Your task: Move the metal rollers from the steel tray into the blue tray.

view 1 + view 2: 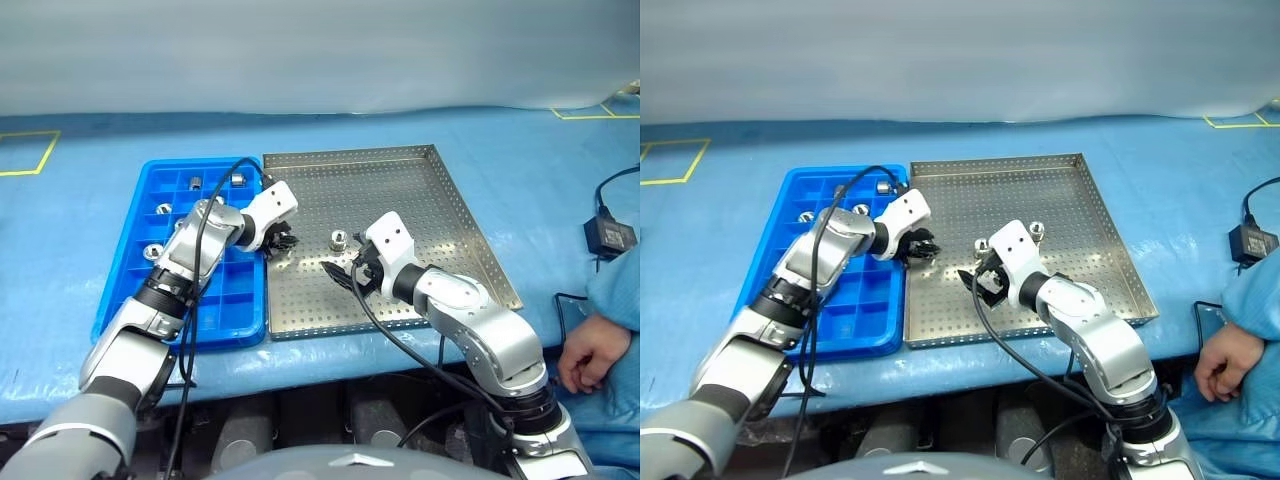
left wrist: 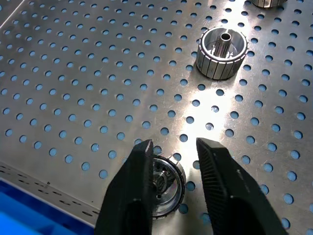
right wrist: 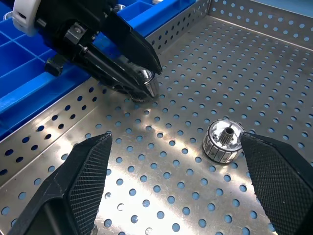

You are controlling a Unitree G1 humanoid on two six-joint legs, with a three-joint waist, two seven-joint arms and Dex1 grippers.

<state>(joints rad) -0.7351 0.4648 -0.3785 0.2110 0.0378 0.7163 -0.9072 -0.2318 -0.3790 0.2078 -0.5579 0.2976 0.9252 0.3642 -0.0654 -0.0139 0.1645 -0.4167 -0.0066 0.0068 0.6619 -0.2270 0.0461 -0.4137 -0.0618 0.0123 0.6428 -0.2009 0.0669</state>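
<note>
Right now your left gripper (image 2: pixel 171 161) sits low over the steel tray (image 1: pixel 440 190), close to the edge that borders the blue tray (image 1: pixel 120 290), with its two black fingers parted and a metal roller (image 2: pixel 165 185) lying between them, pressed closer to one finger than the other; from what shows I judge the roller is not clamped, only straddled, so treat this as the moment of taking hold. Centre the fingers on the roller before you close, because it looks off to one side and a shiny cylinder on a perforated floor is likely to skid or roll away if only one pad meets it first. Close slowly, wait until both pads bear on its ribbed side, then lift straight up enough to clear the tray's low rim and the blue tray's wall before you swing across. A second roller (image 3: pixel 222 141) stands upright nearer the middle of the steel tray, between your two grippers, and a third (image 1: pixel 1037 230) lies beyond it; leave them for later. Your right gripper (image 3: pixel 176 181) hangs spread wide and empty over the steel tray, so keep it still and out of the left arm's path. Several rollers (image 1: pixel 195 181) already rest in compartments at the blue tray's far end, so aim for a free compartment
</note>
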